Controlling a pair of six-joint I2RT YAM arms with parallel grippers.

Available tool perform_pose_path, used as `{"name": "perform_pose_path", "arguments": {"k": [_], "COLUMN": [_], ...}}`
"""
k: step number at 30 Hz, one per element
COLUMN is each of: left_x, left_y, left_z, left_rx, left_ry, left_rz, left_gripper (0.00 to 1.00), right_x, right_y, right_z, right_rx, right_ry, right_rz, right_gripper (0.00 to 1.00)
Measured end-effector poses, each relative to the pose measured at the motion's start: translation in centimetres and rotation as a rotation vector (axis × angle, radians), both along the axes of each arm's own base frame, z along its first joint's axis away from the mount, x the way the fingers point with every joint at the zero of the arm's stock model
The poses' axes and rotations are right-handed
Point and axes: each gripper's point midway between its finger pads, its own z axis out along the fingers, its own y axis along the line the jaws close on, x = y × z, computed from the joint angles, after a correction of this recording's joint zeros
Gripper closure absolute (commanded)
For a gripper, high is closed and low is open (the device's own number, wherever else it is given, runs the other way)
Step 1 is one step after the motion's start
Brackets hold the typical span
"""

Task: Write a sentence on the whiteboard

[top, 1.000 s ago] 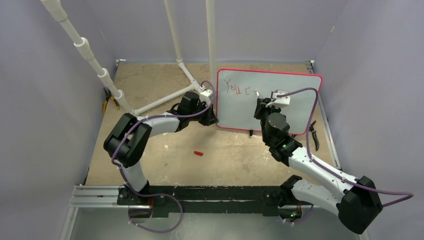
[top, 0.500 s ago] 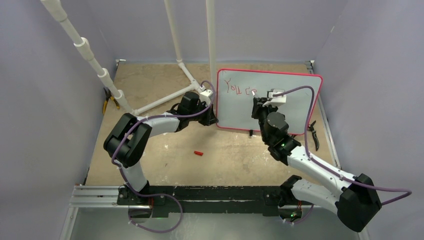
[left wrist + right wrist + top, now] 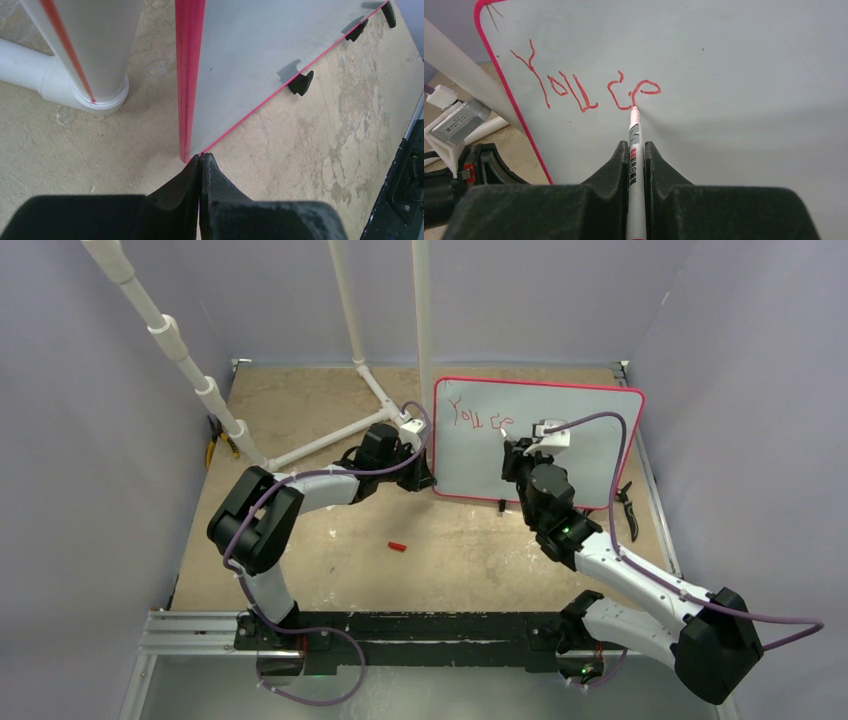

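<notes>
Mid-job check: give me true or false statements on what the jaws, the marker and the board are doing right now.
The right jaws are shut on a marker. True.
The writing on the whiteboard is blue. False: it is red.
The left jaws stand wide open. False: they are shut on the whiteboard's lower corner.
A small red object lies on the table in front of the whiteboard. True.
The writing fills the whiteboard. False: it covers only the upper left part.
</notes>
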Motion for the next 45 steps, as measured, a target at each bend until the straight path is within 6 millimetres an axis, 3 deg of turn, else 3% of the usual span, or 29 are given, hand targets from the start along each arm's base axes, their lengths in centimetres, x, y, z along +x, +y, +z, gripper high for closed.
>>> {"name": "perform_pose_path", "arguments": {"k": [12,25,36,45], "left_x": [0.0,0.0,0.0,0.0], "left_y": [0.0,0.0,0.0,0.0], "left_z": [0.0,0.0,0.0,0.0], "left_rx": [0.000,0.000,0.000,0.000], "left_ry": [0.000,-0.001,0.000,0.000], "left_rz": [0.000,-0.001,-0.001,-0.001], "left_gripper": [1.00,1.00,1.00,1.00], "right_x": [0.0,0.5,0.4,-0.1], "right_y": [-1.0,-1.3,-1.2,-1.4], "right_z": [0.0,2.5,2.1,0.2], "right_rx": [-0.012,-0.002,0.016,0.016], "right_ry": [0.004,-0.054,-0.038,0.013], "right_rz": [-0.053,-0.081,-0.078,-0.079], "right_gripper": [1.00,1.00,1.00,1.00]}}
